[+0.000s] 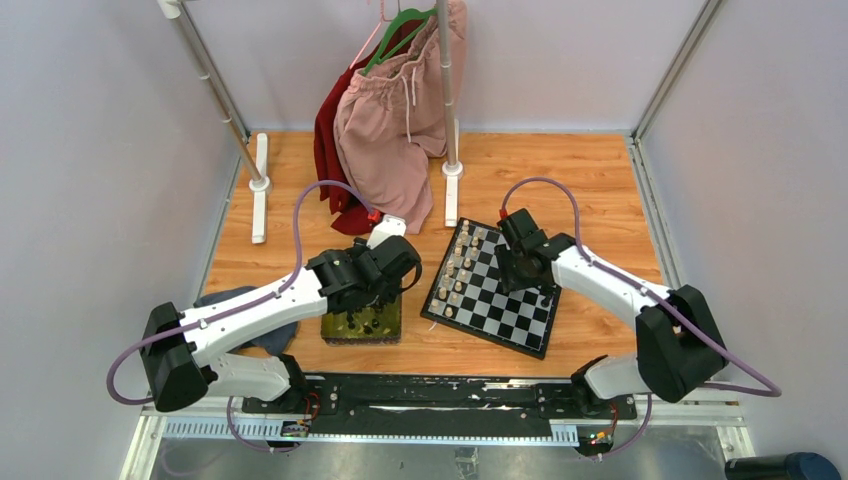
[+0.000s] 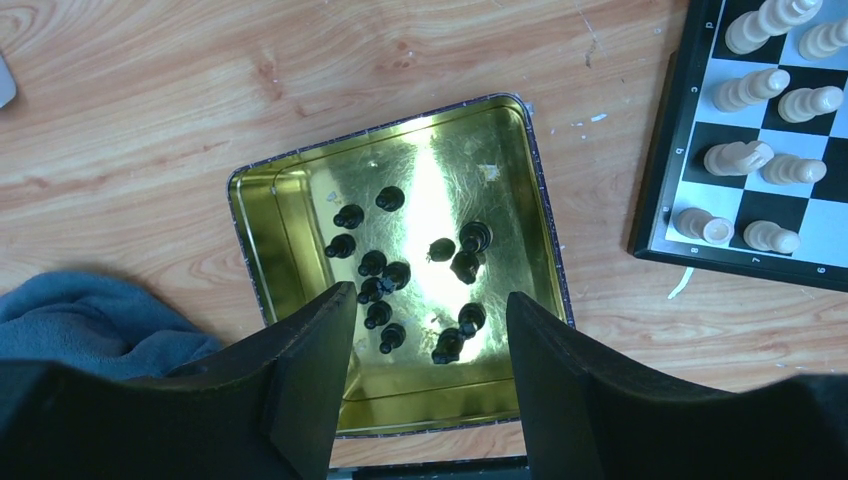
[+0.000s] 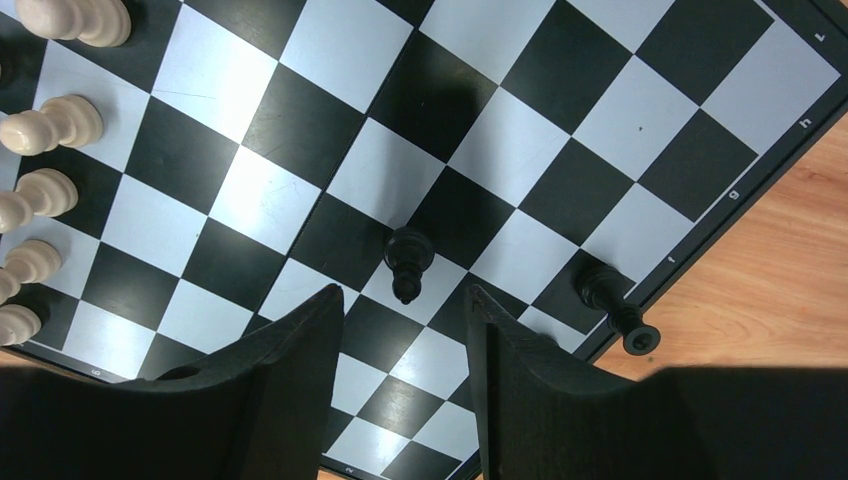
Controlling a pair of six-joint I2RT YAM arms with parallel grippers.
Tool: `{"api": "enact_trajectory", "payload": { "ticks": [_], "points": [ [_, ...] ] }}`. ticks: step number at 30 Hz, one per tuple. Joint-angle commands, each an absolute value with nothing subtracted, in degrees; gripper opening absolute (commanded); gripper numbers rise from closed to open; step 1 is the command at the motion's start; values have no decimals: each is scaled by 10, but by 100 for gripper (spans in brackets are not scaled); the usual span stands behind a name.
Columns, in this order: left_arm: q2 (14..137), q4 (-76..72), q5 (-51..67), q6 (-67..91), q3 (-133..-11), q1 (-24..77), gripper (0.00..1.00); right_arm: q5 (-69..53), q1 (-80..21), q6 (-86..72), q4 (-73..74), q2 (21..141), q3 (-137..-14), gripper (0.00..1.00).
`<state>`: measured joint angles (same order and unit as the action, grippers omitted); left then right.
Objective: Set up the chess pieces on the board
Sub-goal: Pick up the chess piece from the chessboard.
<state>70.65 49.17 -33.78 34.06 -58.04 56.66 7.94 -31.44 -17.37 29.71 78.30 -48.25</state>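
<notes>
Several tiny black chess pieces [image 2: 385, 275] lie in a shiny yellow-green tray [image 2: 270, 215], [image 1: 362, 324]. My left gripper [image 2: 430, 305], [image 1: 372, 300] hangs open and empty above the tray's near part. The board [image 1: 492, 288], [image 3: 300, 120] lies to the right. My right gripper [image 3: 403, 300], [image 1: 516, 268] is open and empty above the board. One black piece [image 3: 409, 258] stands just beyond its fingertips. A second black piece [image 3: 610, 300] stands at the board's edge. Cream-white pieces [image 3: 60, 120], [image 2: 760, 85] stand in rows along the board's left side.
A blue-grey cloth [image 2: 85, 320], [image 1: 245, 300] lies left of the tray. Pink and red clothes [image 1: 390, 120] hang from a rack with poles [image 1: 448, 90] and white feet [image 1: 260, 185] at the back. The enclosure walls stand close on both sides.
</notes>
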Motion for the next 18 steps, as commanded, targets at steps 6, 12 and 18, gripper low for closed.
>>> {"api": "enact_trajectory", "payload": {
  "ticks": [6,12,18],
  "points": [
    [690,491,-353,342,-569,556,62,79,-322,-179,294,807,-498,44],
    [692,490,-351,338,-567,552,62,83,-322,-178,292,813,-503,36],
    [694,490,-349,334,-565,550,62,86,-322,-178,292,820,-511,32]
  ]
}}
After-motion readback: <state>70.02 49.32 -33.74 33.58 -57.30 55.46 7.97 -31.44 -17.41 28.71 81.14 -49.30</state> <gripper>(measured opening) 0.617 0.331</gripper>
